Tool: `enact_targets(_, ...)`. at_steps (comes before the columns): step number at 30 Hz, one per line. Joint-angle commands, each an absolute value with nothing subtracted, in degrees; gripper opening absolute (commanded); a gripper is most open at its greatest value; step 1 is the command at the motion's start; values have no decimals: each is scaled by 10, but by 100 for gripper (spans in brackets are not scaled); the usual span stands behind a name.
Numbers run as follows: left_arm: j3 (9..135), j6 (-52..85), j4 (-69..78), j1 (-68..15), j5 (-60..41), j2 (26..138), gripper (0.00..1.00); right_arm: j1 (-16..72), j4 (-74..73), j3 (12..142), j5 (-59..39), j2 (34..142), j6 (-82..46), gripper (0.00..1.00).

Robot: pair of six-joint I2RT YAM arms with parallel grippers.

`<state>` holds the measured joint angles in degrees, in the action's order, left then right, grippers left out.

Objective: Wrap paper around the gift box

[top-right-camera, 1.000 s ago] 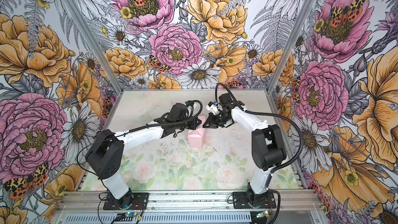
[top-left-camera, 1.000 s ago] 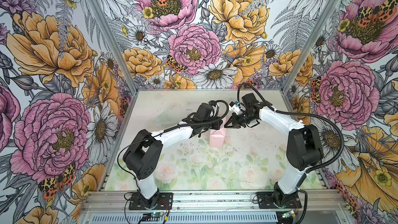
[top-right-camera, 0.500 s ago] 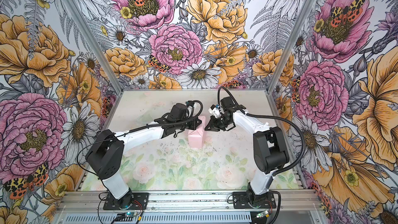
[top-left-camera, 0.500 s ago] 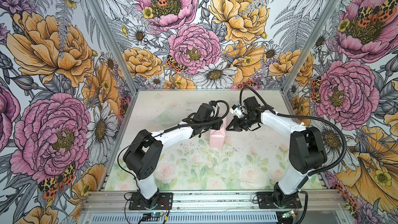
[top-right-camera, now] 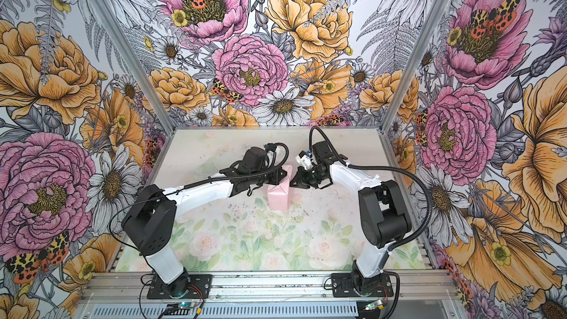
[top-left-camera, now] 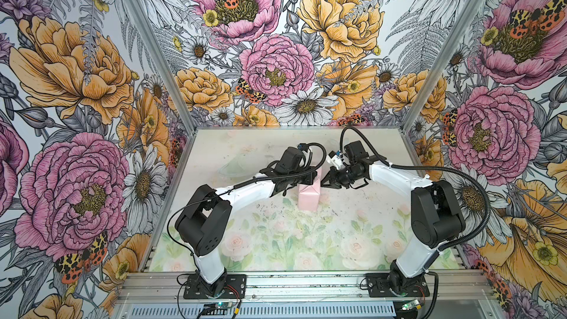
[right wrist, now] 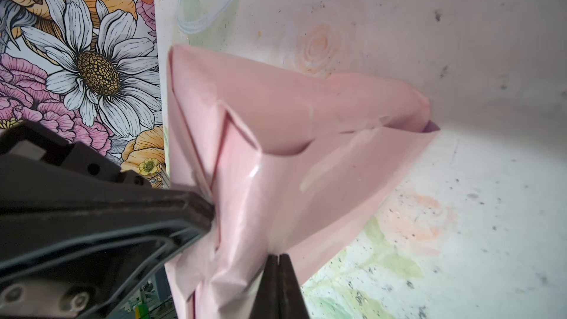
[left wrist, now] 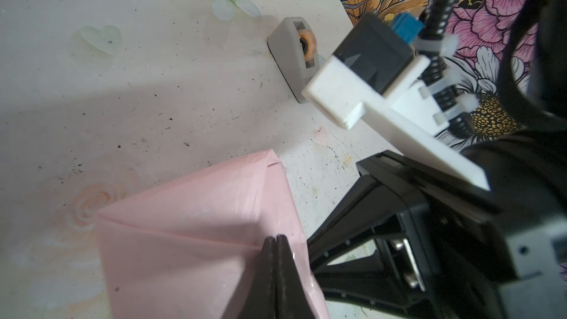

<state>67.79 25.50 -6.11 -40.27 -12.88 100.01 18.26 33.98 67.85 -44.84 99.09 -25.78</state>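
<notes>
**A robot test cell in a lab, dressed up in flowers**

This is a purpose-built robotics enclosure, not a home or shop. Bare aluminium posts (top-left-camera: 150, 41) frame walls (top-left-camera: 76, 72) covered in outsized printed flowers and moths. They close in a tabletop (top-left-camera: 276, 240) with a pale rose print, scuffed and speckled dark. The left arm (top-left-camera: 245, 193) and right arm (top-left-camera: 399, 176), white with black joints, are bolted by black base plates (top-left-camera: 236, 283) to a slotted metal rail (top-left-camera: 306, 282) along the front edge. Ribbed cable conduit (top-left-camera: 429, 167) trails from them. Below the rail sits what looks like a small circuit board (top-left-camera: 219, 305) with a lit green light, though it is too small to be sure. A grey tape dispenser (left wrist: 291, 56) stands on the table.
</notes>
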Motion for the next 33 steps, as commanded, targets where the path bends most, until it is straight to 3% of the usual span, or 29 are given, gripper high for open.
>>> enact_targets(1,644,254,-137,-405,-100,1016,0,198,283,661,-460,963,-289,3)
enact_targets(6,631,262,-126,-401,-99,1005,0,199,261,644,-436,935,-302,4)
enact_targets(13,590,262,-119,-360,-95,964,0,178,262,631,-380,880,-311,19)
enact_targets(20,546,253,-140,-301,-76,910,0,173,263,639,-340,873,-319,27)
enact_targets(24,545,245,-181,-252,-62,865,20,172,263,649,-324,874,-329,32)
enact_targets(28,559,258,-233,-193,-44,782,66,172,265,651,-308,870,-338,37)
enact_targets(30,553,271,-240,-159,-59,751,77,171,267,651,-300,870,-342,41)
enact_targets(33,536,287,-244,-128,-95,730,83,172,268,649,-294,871,-345,42)
